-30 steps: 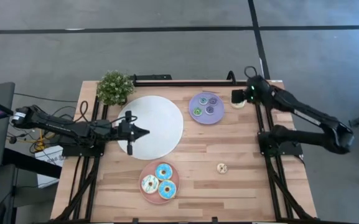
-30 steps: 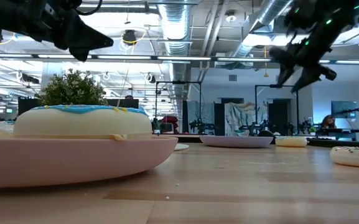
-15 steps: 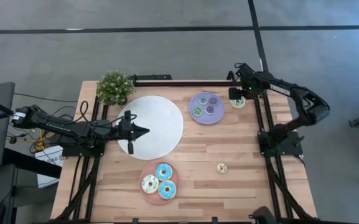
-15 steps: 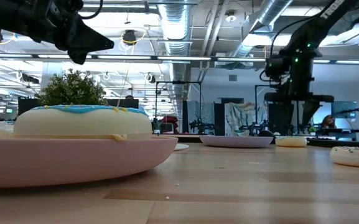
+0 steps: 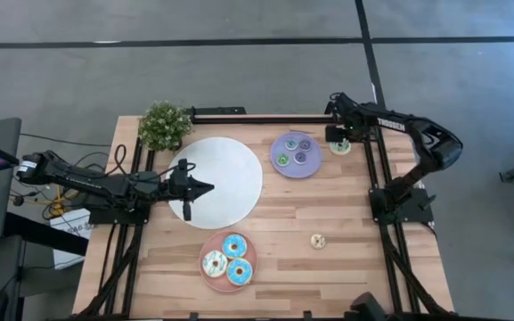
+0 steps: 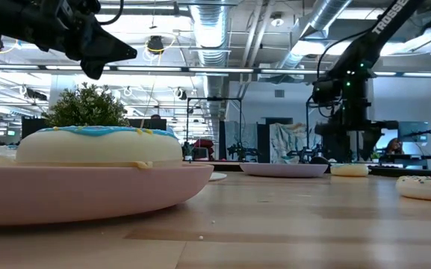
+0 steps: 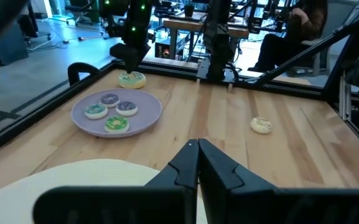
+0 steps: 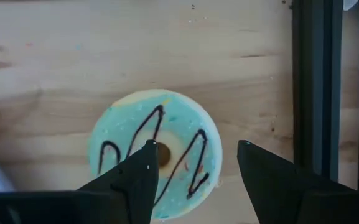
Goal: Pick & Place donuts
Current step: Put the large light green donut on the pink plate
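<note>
A pale green donut [image 5: 340, 146] with a dark squiggle of icing lies flat on the table near the far right corner, also in the right wrist view [image 8: 135, 134] and the low view [image 6: 349, 169]. My right gripper [image 5: 338, 135] points down just above it, open. One finger [image 8: 139, 171] stands over the ring's hole and the other [image 8: 266, 171] beyond its rim. Four mini donuts [image 5: 294, 152] lie on the lilac plate [image 5: 279, 145]. Three larger donuts [image 5: 228, 259] lie on the pink plate [image 5: 205, 245]. A small beige donut [image 5: 318, 241] rests on bare wood. My left gripper [image 5: 205, 188] hovers shut over the white plate [image 5: 230, 174].
A potted plant [image 5: 164, 124] stands at the far left corner. A black frame rail [image 8: 316, 87] runs close beside the pale green donut on the table's right side. Bare wood lies between the lilac plate, the pink plate and the beige donut [image 7: 261, 125].
My right arm has stayed near the far right corner, turned its gripper to point down, and come down over the pale green donut. The donuts and plates have stayed where they were.
</note>
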Controlling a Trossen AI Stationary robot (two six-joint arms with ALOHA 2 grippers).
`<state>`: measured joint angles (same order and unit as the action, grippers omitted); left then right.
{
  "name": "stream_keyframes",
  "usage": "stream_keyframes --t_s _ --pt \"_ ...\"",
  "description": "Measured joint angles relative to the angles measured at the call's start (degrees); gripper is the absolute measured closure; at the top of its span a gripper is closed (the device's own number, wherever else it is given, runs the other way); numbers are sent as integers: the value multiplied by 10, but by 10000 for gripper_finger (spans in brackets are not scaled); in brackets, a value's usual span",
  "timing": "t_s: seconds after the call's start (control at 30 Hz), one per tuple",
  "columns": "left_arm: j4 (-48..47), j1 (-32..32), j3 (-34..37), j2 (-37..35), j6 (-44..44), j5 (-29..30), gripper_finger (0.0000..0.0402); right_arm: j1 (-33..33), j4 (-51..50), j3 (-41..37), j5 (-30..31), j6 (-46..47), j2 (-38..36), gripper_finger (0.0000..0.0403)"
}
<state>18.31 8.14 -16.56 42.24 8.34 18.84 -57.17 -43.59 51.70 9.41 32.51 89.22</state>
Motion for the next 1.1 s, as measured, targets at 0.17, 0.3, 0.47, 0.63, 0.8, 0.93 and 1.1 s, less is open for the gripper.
stream_keyframes --t_s 0.17,0.3,0.47,0.63,0.8,0.93,1.1 --pt "0 0 0 0 18 -4 401 11 0 0 29 7 21 194" --pt "0 0 0 0 20 -4 401 19 -1 0 50 15 39 192" --pt "0 0 0 0 20 -9 401 29 -5 0 65 16 47 196" --pt "0 0 0 0 20 -21 401 27 -19 0 29 4 41 202" --pt "0 0 0 0 20 -21 401 27 -20 0 11 5 41 208" --pt "-3 0 0 0 22 -22 401 28 -30 0 -29 6 41 211" --pt "-18 1 0 0 50 -22 401 32 -28 0 -34 20 41 211"
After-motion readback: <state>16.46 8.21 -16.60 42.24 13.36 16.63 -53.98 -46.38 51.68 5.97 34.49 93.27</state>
